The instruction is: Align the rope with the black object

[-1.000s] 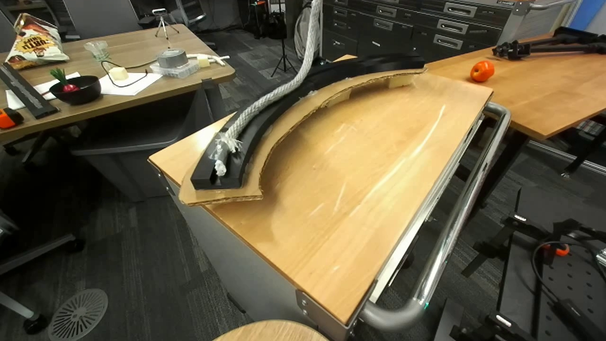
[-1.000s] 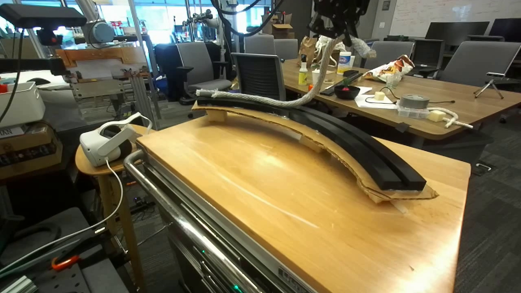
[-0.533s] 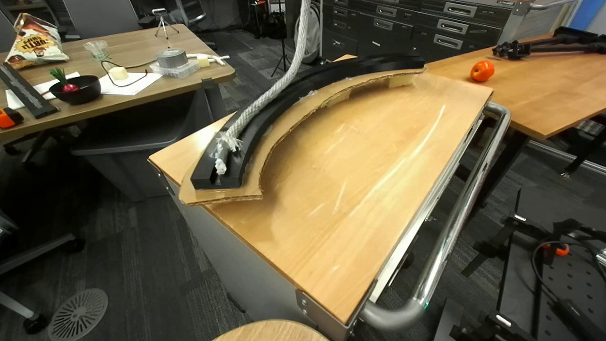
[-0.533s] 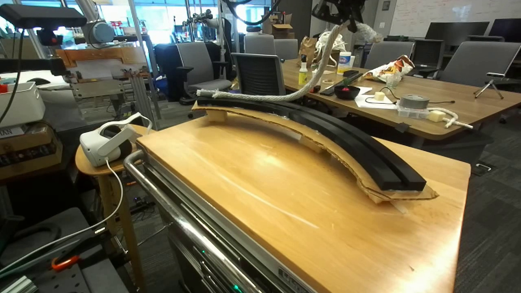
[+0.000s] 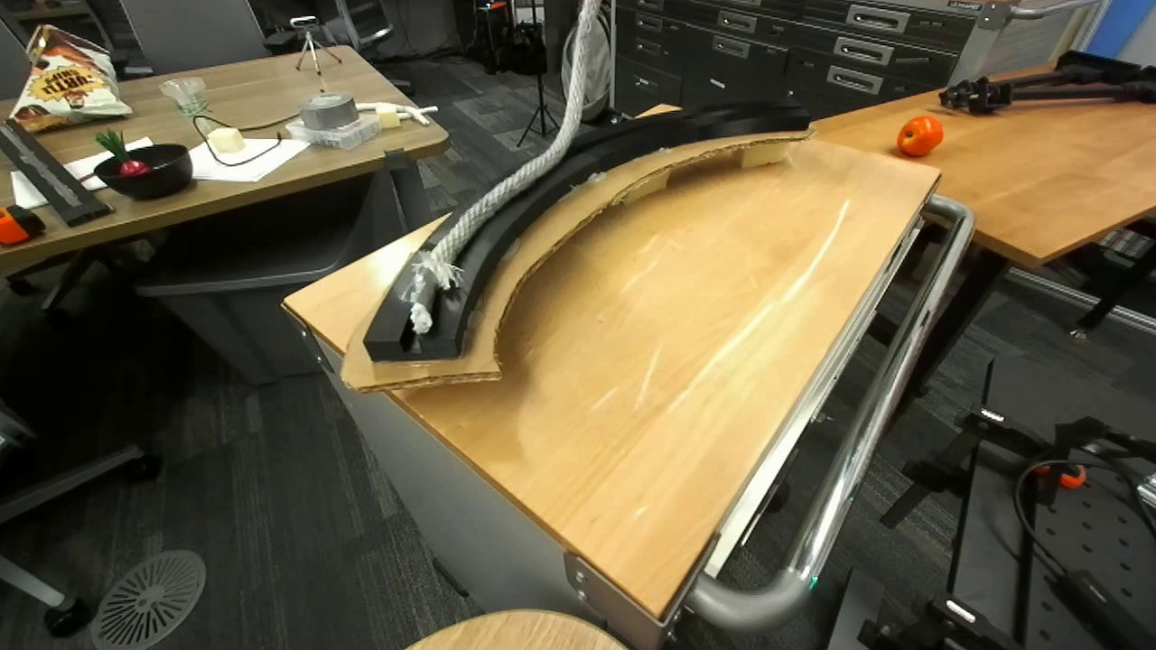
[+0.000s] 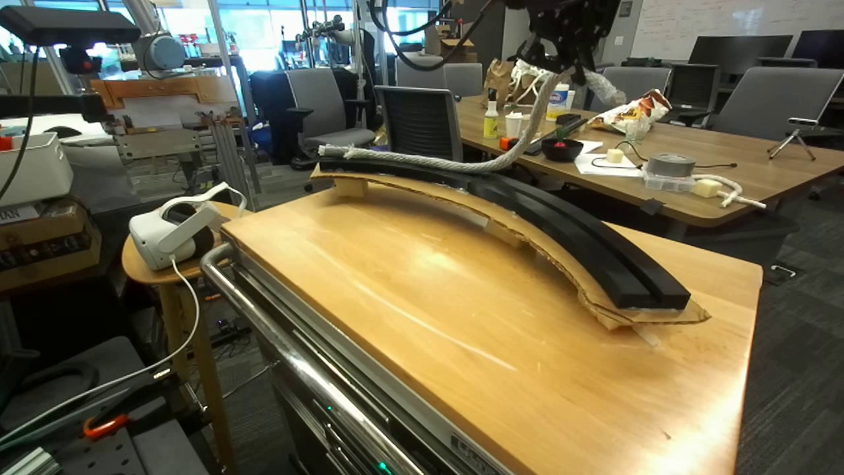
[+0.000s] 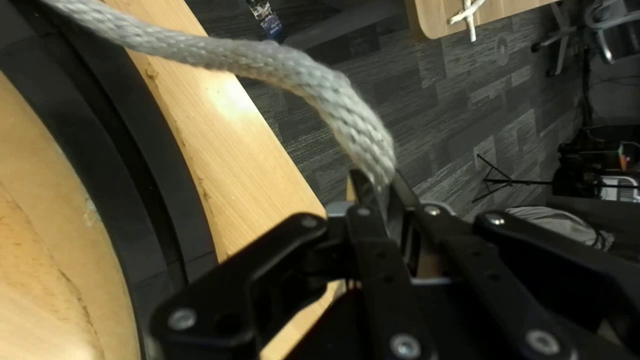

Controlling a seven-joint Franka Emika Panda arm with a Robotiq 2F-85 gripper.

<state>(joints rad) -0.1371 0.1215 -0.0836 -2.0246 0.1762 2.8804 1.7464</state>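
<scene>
Where the pincer (image 7: 379, 192) grips the rope (image 7: 280, 62): its fingers (image 7: 370, 240) are drawn nearly together, parted only by the rope pinched at their tips; in an exterior view a short wrapped tail (image 6: 603, 87) pokes out beyond them.
Rope: from the pincer it sags to the black strip (image 6: 547, 211) and lies along part of it, the frayed end (image 5: 437, 271) resting there well apart from the pincer; whether it sits down into the strip or on top I cannot tell.
Black strip: below the pincer, in a wide arc; the stretch past the lift-off carries no rope, so the job looks half done.
Outward swing: in the wrist view the rope cuts across the tabletop (image 7: 230, 165) on the arc's outer side, with floor (image 7: 440, 125) showing past the pincer; lowered straight from here, it might miss the strip and land on wood.
Tension: too hard a pull from the pincer could drag the frayed end or peel the laid length away; too much slack could bow it sideways.
Snack bag (image 5: 72, 86): beyond the pincer, on the brown table (image 5: 248, 86); its label seems to read "TURTLE CHIPS", apparently upside down.
Canister (image 6: 560, 99): behind and just lower than the pincer, print too small to make out.
Box (image 6: 20, 214): well off to one side and lower than the pincer, "MAN" showing, perhaps part of a word.
Whiteboard (image 6: 732, 33): behind the pincer, handwriting too faint to read.
</scene>
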